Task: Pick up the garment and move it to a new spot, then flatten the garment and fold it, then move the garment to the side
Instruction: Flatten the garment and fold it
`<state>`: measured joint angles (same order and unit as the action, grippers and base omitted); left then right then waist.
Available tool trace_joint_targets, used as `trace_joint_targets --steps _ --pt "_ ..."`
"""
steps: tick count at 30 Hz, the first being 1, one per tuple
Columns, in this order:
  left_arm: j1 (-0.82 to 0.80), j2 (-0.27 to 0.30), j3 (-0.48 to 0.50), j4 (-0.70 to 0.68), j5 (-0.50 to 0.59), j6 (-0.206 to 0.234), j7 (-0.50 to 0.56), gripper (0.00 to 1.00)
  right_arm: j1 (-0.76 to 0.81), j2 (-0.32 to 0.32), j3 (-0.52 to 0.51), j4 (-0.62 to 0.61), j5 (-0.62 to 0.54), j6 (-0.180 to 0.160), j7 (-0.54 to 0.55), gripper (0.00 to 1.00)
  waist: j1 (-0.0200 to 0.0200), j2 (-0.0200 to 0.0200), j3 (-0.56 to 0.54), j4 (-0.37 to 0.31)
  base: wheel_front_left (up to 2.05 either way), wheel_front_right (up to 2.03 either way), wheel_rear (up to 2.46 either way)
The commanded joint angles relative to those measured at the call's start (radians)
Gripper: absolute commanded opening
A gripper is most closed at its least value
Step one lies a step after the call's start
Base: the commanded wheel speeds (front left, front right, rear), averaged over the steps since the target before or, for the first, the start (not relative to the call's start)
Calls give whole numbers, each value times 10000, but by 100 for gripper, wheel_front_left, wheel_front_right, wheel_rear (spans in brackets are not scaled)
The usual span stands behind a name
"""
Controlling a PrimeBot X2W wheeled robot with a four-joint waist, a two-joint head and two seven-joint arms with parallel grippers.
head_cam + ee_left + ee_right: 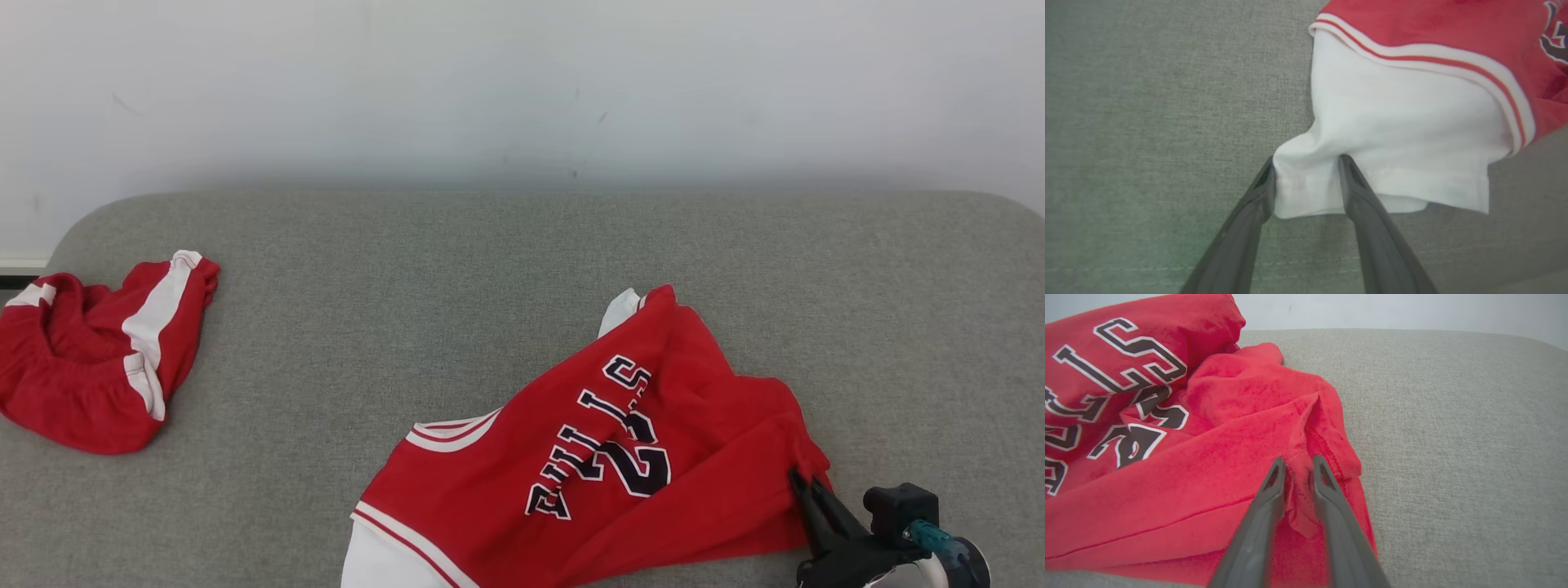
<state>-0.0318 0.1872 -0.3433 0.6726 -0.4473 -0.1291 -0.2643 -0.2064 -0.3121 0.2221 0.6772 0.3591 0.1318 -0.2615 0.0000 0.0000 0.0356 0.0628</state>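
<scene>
1. Red shorts [90, 376] are bunched at the left edge of the grey upholstered surface [490, 269].
2. The red jersey [604, 457] is spread crumpled along the front edge, right of centre.
3. Its white sleeve hem [1412, 179] is straddled by the left gripper [1306, 160], fingers wide and touching cloth on both sides; a firm clamp cannot be told.
4. A fold of the red jersey is pinched by the nearly closed right gripper [1297, 461].

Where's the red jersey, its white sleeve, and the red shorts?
red jersey [710, 490], head view, cloth beside the lettering
white sleeve [1392, 134], left wrist view, its middle
red shorts [73, 384], head view, left of the stripe
</scene>
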Motion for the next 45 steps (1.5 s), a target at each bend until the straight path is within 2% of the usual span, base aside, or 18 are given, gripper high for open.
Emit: trace_joint_targets --steps 1,6,14,21,24,27,31,34,37,45 --pt "-178 -11 -352 83 -170 -27 3 0 -66 -70 76 -67 95 -24 -51 0 0 0 -24 34 0 0 0" --pt "237 158 34 -1173 -698 -3 -12 0 605 -249 -133 -953 309 -24 -50 0 0 0 -113 68 0 0 0" --pt "1092 322 970 -3163 -61 19 -12 0 1673 -193 -571 -2398 246 -24 -50 0 0 0 -227 50 0 0 0" --pt "499 549 1005 -4194 -5 10 98 0 1271 -217 -445 -3108 223 -24 81 0 0 0 -149 -118 0 0 0" --pt "-233 910 985 -4570 86 6 447 0 713 -308 -296 -3385 293 -24 279 0 0 0 89 -204 0 0 0" --pt "-1508 1277 752 -4911 157 0 923 0 -171 -570 -96 -3550 358 -24 461 0 0 0 486 -276 0 0 0" --pt "-3723 2020 138 -5254 -362 0 1696 0 -1903 -817 18 -3550 707 -24 718 0 0 0 1312 -392 0 0 0" --pt "-5746 2722 -357 -5153 -455 0 2151 0 -3469 -969 100 -3381 1005 -24 933 0 0 0 2050 -495 0 0 0" --pt "-7906 3108 -693 -4731 -790 -1 2450 0 -5216 -1095 145 -3115 1312 -24 1258 0 0 0 2867 -565 0 0 0" --pt "-13180 3298 -872 -2741 -1677 -2 2920 0 -9940 -950 250 -1955 2296 -24 2282 0 0 0 4689 -791 0 0 0"
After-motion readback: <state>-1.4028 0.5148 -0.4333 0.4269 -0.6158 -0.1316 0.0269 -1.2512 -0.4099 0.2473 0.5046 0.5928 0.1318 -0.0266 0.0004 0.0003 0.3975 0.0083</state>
